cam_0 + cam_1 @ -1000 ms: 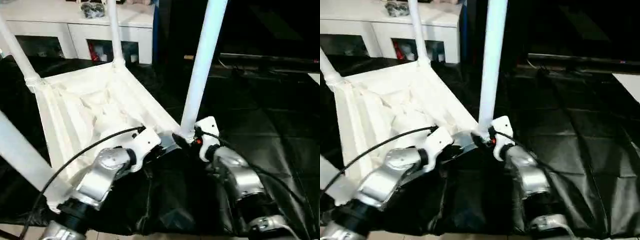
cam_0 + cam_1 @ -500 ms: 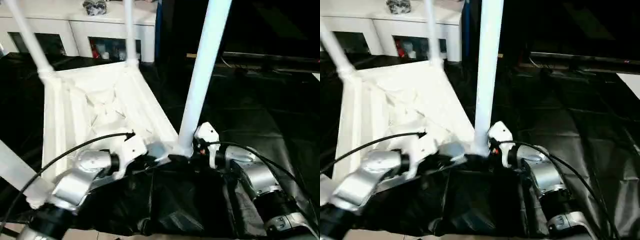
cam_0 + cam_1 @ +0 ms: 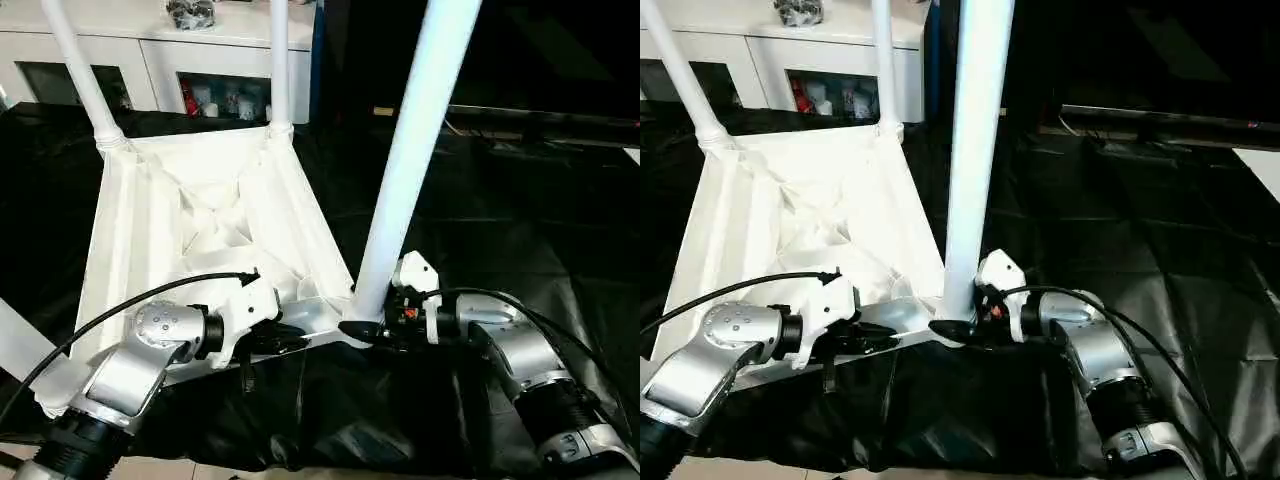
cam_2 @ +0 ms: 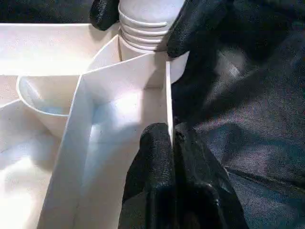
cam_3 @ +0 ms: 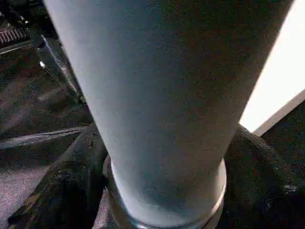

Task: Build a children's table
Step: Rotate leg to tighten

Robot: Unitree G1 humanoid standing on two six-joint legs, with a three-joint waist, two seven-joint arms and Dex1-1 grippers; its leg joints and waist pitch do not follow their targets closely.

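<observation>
The table (image 3: 200, 215) lies upside down on the black-covered desk (image 3: 520, 230), toward the desk's left half, its ribbed underside facing up. Legs stand in its corner sockets: two at the far corners (image 3: 85, 75) (image 3: 279, 65), and a thick one at the near right corner (image 3: 410, 165), rising out of the top of the head views. A further leg (image 3: 20, 335) crosses the left edge of the left eye view at the near left corner, though its socket is hard to make out.

The left end effector (image 3: 290, 338) sits at the table's near rim, just left of the near right corner. In the left wrist view its fingers (image 4: 155, 162) are pressed together on the thin rim wall, one finger inside and one outside.

The right end effector (image 3: 365, 328) is at the foot of the near right leg, where the leg meets its socket. In the right wrist view its fingers (image 5: 71, 176) lie on either side of the leg's base ring, closed round it.

Beyond the desk's far edge stands a white cabinet (image 3: 160, 50) with glass doors.
</observation>
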